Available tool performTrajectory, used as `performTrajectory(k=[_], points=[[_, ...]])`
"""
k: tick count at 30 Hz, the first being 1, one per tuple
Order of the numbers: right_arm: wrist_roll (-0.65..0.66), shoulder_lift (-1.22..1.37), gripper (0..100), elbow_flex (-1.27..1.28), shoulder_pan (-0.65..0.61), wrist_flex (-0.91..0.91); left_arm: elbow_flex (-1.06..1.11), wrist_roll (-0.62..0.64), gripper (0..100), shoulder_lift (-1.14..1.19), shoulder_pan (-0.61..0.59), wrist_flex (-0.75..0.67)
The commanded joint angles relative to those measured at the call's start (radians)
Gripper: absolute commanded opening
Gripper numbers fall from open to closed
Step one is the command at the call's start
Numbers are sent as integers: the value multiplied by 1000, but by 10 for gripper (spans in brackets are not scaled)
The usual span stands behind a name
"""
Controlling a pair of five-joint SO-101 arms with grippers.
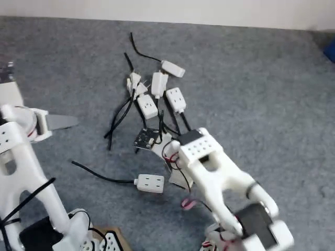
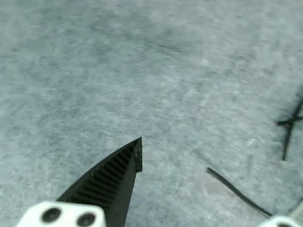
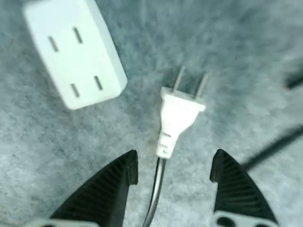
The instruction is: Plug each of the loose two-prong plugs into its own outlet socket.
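The right end effector [image 3: 175, 158] is held spread astride a plug [image 3: 180, 116]; grasping appears in hand. Closure on its body is called for next, then alignment with the socket [image 3: 75, 52].

Grey carpet [image 1: 272, 94], pale wall strip [image 1: 209, 10] along its far edge, blue object [image 1: 330, 49] at the far corner.

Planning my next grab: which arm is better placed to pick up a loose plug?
Right. Its open claw straddles a white plug beside a socket block; the left claw hangs over bare carpet.
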Motion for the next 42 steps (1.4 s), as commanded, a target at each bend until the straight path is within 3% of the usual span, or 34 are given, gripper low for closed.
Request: performTrajectory(k=[1,8,22,29,42], points=[[-3,74,241,-110,-16,-25,-1,-41,511,-2,-39,-20],[-15,116,241,-171,-48,-27,74,-49,511,-2,-59,-106],[-58,202,238,-176,-44,-74,82,-91,511,-4,-101,-112],[-95,205,39,-165,-2,-28,77,-91,511,-4,-114,-112],[-97,200,57,-101,-4,-25,77,-91,511,-4,-111,-107]])
